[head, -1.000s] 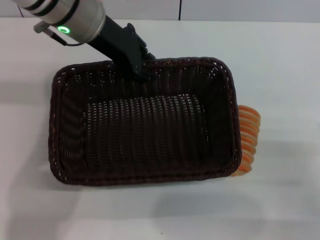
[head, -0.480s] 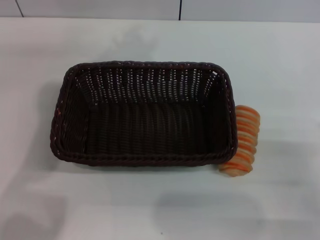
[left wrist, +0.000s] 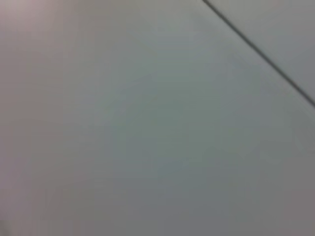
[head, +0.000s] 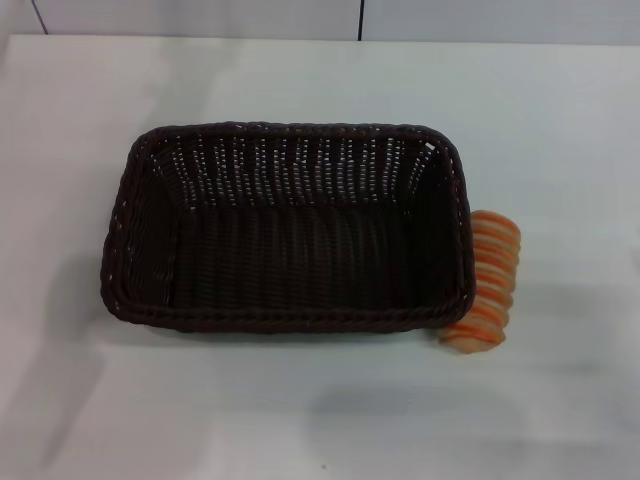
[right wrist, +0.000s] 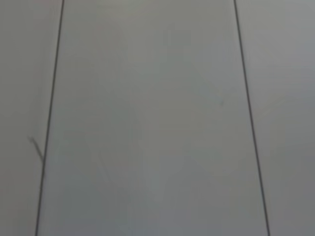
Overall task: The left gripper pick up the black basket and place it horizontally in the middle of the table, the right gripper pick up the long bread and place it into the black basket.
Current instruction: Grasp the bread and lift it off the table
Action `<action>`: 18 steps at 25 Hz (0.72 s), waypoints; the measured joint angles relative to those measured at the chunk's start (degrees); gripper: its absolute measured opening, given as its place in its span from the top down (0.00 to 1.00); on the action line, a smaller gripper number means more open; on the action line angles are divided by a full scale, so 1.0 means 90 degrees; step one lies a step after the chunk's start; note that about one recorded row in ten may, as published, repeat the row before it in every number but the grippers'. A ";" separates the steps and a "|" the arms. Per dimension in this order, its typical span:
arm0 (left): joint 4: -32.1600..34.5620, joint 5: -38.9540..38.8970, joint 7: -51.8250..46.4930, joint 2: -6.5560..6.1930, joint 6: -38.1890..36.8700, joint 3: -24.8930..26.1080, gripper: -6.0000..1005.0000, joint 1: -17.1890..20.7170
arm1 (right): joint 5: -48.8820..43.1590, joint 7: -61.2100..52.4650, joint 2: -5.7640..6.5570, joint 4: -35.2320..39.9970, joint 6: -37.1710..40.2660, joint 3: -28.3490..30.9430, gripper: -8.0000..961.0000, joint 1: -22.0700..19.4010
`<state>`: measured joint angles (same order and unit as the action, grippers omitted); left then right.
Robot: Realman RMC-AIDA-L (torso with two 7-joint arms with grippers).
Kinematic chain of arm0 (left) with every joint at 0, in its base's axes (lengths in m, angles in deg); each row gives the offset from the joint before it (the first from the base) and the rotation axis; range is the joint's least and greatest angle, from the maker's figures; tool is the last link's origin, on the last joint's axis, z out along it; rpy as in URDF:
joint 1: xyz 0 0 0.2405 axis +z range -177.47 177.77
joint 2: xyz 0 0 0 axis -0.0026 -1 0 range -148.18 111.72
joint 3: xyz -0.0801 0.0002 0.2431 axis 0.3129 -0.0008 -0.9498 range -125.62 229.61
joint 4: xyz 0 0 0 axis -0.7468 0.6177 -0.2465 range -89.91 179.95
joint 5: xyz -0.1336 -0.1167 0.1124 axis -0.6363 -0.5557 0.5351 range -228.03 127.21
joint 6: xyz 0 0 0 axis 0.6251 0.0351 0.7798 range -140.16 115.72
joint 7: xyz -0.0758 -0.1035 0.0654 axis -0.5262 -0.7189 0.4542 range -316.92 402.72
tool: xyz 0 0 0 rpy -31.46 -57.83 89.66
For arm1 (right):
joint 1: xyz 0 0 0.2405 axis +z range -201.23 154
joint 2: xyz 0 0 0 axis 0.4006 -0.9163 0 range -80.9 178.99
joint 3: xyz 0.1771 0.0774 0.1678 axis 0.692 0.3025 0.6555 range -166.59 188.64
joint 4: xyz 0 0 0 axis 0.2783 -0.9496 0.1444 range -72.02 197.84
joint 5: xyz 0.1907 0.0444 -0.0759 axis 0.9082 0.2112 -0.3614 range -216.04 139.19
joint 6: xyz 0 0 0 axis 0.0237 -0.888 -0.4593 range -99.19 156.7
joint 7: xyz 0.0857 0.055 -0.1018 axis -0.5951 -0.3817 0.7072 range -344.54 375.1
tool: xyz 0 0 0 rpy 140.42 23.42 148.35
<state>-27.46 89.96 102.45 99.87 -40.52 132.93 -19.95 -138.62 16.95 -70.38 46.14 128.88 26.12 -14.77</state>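
A: How far along are you, do you think?

B: You look about halfway. The black basket (head: 285,228) sits flat on the table (head: 560,120), long side going from 9 o'clock to 3 o'clock, near the middle. So I judge step 1 done.

A: And what is left?

B: The long bread (head: 486,282). It lies on the table at the basket's 3 o'clock end, down toward 4 o'clock, touching or almost touching the rim. It is outside the basket, not in it.

A: What is inside the basket?

B: Nothing. You can see the woven bottom all the way across.

A: Where are your grippers?

B: You can't see the left gripper or the right gripper in any view. Both wrist cameras show only pale flat surfaces with thin dark lines. So you cannot tell if either is open, closed, or holding something.

A: Next?

B: I think your right gripper must come for the bread and put it in the basket.
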 joint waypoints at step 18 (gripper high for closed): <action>0.5378 0.1044 -0.5945 0.0041 -0.4527 -0.0307 0.22 0.0366 | 0.0000 0.0001 -0.0014 -0.0106 -0.1470 -0.1251 0.16 0.0283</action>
<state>20.94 99.36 48.94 100.24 -81.26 130.16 -16.66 -138.62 16.96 -70.51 45.18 115.65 14.86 -12.23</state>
